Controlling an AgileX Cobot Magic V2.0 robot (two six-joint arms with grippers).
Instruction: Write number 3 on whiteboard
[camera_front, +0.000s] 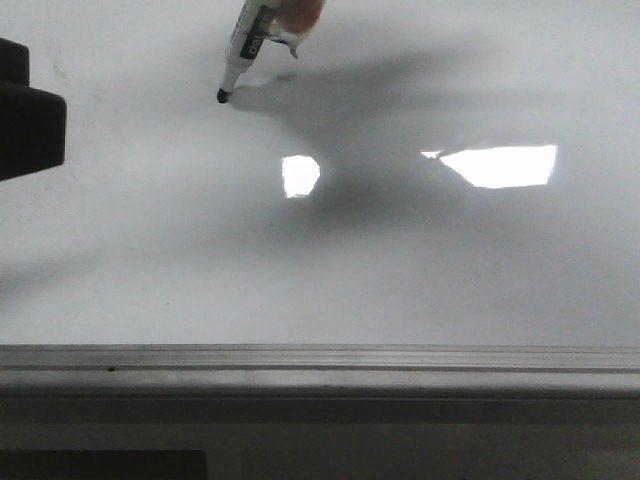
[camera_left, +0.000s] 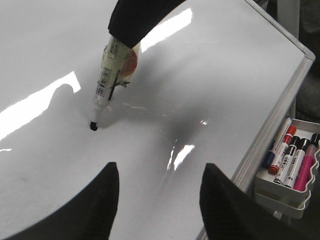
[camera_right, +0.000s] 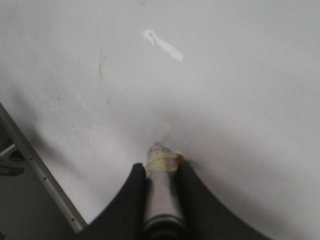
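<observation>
Right gripper (camera_right: 161, 187) is clamped on a black marker (camera_left: 111, 75), fingers pressed against the barrel on both sides, taped collar just beyond the fingertips. In the left wrist view the marker slants down to the whiteboard (camera_front: 320, 270), and its black tip (camera_front: 222, 96) sits at the surface, touching or just short of it; I can't tell which from here, though the tip meets its own shadow in the front view.

No number 3 on the board yet. I see no ink line anywhere, only bright light reflections and some faint smudges in the right wrist view. So the digit is not begun, or at most a starting dot is down.

The relation that matters: the marker's long axis leans away from the tip, up and back toward the right arm, tip at the far part of the board. Open white surface lies on all sides of the tip, not only toward the grey edge rail (camera_front: 320, 360). My reading is that the stroke can run toward me from there.

Left gripper (camera_left: 157, 205) hangs spread wide with nothing between its fingers, well clear of the tip. A tray of spare markers (camera_left: 290, 160) hangs off the board's edge beside it. The right arm is the only one placed to write.
</observation>
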